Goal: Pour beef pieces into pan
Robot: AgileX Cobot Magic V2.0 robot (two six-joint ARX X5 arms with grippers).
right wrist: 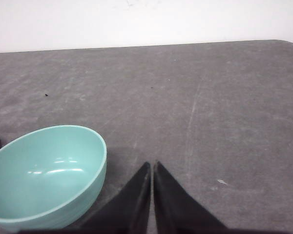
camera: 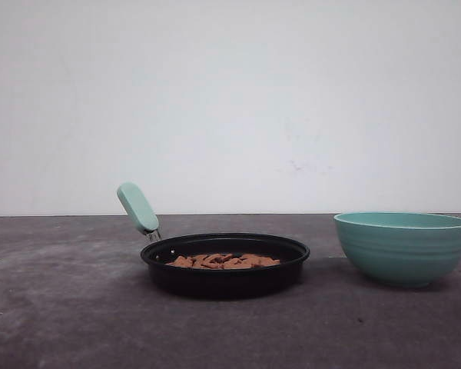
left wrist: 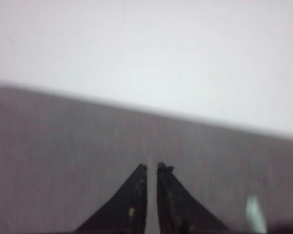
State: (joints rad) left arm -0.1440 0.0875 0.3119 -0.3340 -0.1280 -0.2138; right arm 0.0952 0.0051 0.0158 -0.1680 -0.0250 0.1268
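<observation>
beef pieces lay in pan mid-desk | bowl (teal) rightward | left gripper, right gripper: fingers together

The pan rim leaves most beef pieces in view; the left wrist view is blurred.
</observation>
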